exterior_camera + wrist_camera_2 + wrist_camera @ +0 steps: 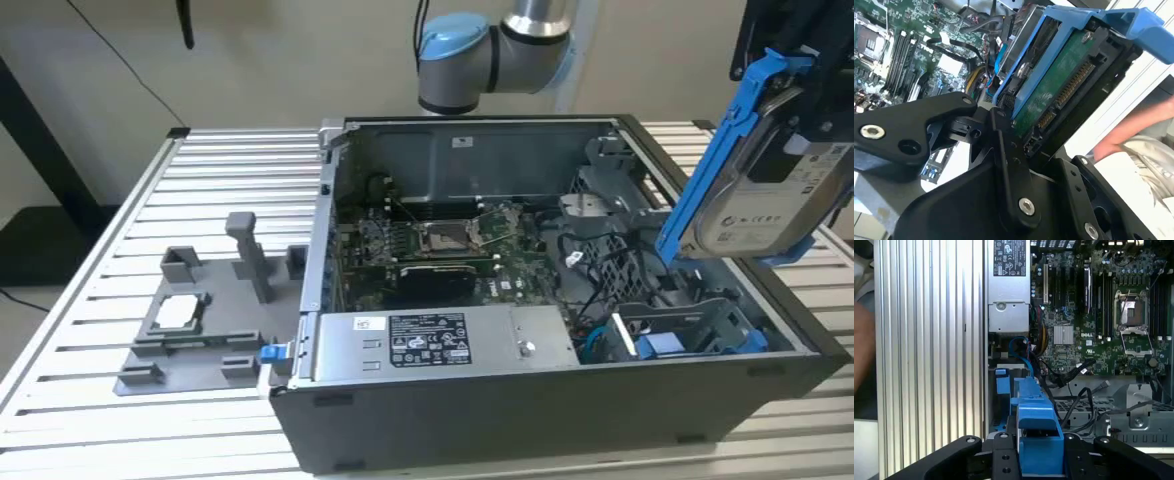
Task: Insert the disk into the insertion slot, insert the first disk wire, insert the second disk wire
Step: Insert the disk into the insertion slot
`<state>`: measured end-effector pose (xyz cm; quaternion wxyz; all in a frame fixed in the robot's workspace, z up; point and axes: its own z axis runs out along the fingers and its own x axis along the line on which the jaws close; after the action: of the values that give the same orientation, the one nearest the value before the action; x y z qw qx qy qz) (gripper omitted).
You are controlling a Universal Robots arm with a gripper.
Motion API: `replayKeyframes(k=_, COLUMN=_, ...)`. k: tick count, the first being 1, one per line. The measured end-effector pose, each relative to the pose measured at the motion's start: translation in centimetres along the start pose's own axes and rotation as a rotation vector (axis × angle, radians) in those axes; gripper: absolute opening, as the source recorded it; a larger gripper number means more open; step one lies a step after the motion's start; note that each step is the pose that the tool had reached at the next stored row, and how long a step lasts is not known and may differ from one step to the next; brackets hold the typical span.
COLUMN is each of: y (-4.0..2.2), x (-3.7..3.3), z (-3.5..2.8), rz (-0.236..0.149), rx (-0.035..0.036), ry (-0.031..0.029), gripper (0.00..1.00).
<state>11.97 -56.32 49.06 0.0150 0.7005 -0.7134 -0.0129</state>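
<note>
The disk [771, 190], a silver drive with a white label in a blue carrier, hangs tilted above the case's corner at the exterior view's right. My gripper [798, 120] is shut on it from above. The second wrist view shows its green circuit board [1061, 87] and connector clamped between my black fingers [1004, 150]. In the first wrist view the carrier's blue edge [1036, 432] stands between the finger bases. The insertion slot [683, 335], a grey bay with blue tabs, lies below the disk, apart from it, and shows again as the insertion slot [1003, 385]. Loose black and blue cables [1026, 352] lie beside it; which are the disk wires I cannot tell.
The open computer case [534, 420] rests on a slatted metal table [134, 200]. Inside are the motherboard [441, 250], a grey labelled power-supply box [427, 345] and a perforated cage [617, 240]. A grey fixture [200, 320] stands at the exterior view's left. A person's hand [1134, 132] is close by.
</note>
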Motion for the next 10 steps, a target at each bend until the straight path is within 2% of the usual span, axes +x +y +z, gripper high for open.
replayKeyframes(k=5, y=0.0, x=0.0, z=0.04, rz=0.0, rx=0.0001, ry=0.0, gripper=0.33)
replayKeyframes(k=10, y=-0.04, x=0.0, z=0.81, rz=0.0, rx=0.0006, ry=0.0007, gripper=0.33)
